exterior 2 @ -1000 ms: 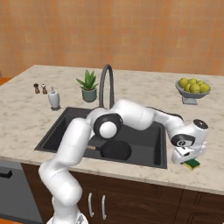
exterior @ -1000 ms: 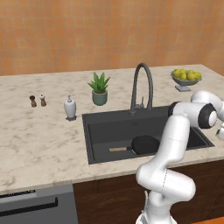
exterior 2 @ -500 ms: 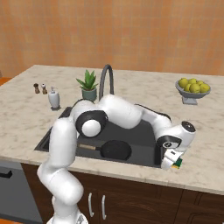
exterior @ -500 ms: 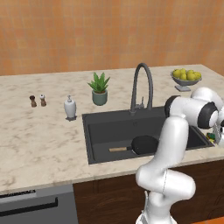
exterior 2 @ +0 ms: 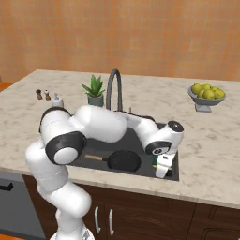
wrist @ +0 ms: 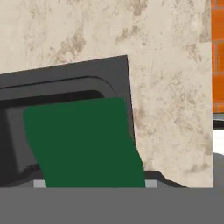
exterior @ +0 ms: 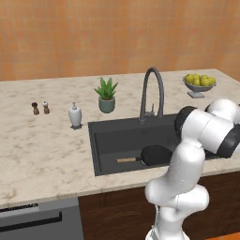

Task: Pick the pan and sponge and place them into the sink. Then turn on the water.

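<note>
One of two: the pan (exterior: 156,155) is already seen lying in the sink (exterior: 110,140), its wooden handle pointed toward the basin's left end.
Sponge: the sponge (wrist: 83,142) is seen as a green slab right before the hand camera, between the fingers, over the sink's right end.
Pincer: the pincer (exterior 2: 162,169) is held part open around the sponge; the grip is judged firm.
Key relation: the basin floor lies straight below the pincer, right of the pan, with the desk (exterior 2: 206,154) edge just beside.
Next: a release is judged due; the faucet (exterior: 152,91) is then to be reached, behind and left.
</note>
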{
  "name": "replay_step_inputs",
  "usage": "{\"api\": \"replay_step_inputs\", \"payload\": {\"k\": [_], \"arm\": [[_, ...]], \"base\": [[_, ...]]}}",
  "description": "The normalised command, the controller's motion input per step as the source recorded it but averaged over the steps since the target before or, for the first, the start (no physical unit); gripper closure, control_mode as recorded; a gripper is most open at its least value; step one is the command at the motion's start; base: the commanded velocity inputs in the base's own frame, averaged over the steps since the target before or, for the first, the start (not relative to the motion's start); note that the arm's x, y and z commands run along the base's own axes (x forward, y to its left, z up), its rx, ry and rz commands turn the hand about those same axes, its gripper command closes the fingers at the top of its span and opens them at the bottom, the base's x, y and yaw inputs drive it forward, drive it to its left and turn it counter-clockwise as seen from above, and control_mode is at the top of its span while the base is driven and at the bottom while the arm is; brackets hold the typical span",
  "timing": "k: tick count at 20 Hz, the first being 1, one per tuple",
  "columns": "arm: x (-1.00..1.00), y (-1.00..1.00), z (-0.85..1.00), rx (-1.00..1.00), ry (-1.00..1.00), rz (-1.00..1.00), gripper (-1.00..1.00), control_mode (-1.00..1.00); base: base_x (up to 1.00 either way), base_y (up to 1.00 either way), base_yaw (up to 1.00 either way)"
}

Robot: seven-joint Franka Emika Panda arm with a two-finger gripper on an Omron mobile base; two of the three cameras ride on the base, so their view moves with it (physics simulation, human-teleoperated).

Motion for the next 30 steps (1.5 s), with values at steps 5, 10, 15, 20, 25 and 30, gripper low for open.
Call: {"api": "replay_step_inputs", "payload": {"k": [5, 10, 15, 20, 25, 30], "arm": [[-0.11, 1.0, 0.64, -0.29, -0.04, 0.03, 1.0, -1.0], [-0.27, 1.0, 0.6, -0.23, -0.07, 0.0, 1.0, -1.0], [-0.25, 1.0, 0.46, -0.13, -0.03, 0.0, 1.0, -1.0], [-0.07, 1.0, 0.31, -0.05, 0.01, 0.0, 1.0, -1.0], [0.0, 1.0, 0.29, 0.0, 0.12, 0.04, 1.0, -1.0], [0.0, 0.99, 0.07, -0.08, 0.11, -0.03, 1.0, -1.0]], "base": [[0.0, 0.0, 0.0], [0.0, 0.0, 0.0], [0.0, 0.0, 0.0], [0.0, 0.0, 0.0], [0.0, 0.0, 0.0], [0.0, 0.0, 0.0]]}}
